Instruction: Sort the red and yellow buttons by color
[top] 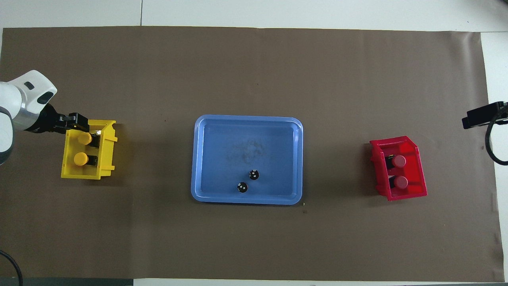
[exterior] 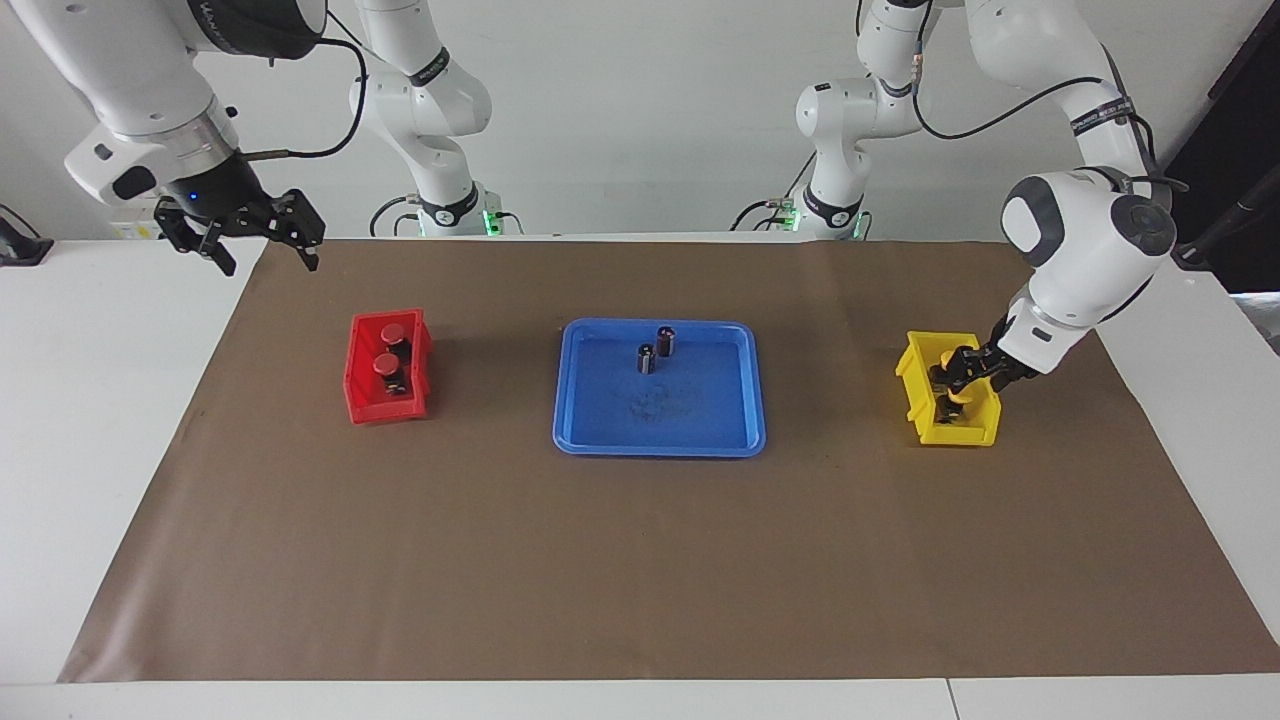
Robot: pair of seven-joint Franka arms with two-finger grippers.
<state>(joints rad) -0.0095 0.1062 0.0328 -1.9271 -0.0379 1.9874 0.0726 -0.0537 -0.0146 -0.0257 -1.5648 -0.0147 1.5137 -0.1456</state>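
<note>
Two yellow buttons [top: 84,138] [top: 80,159] sit in the yellow bin [top: 106,159] at the left arm's end of the table. My left gripper [top: 81,122] [exterior: 958,372] is open and empty. It hangs just over the bin's rim, clear of the yellow button that lies farther from the robots. Two red buttons [exterior: 396,332] [exterior: 385,365] sit in the red bin [exterior: 360,400] at the right arm's end; they also show in the overhead view [top: 399,161] [top: 401,182]. My right gripper [exterior: 265,255] waits open and empty, raised over the mat's end edge by the red bin.
A blue tray [exterior: 660,440] lies in the middle of the brown mat, with two dark capless cylinders [exterior: 666,341] [exterior: 647,358] standing in its part nearer to the robots. White table shows past the mat's ends.
</note>
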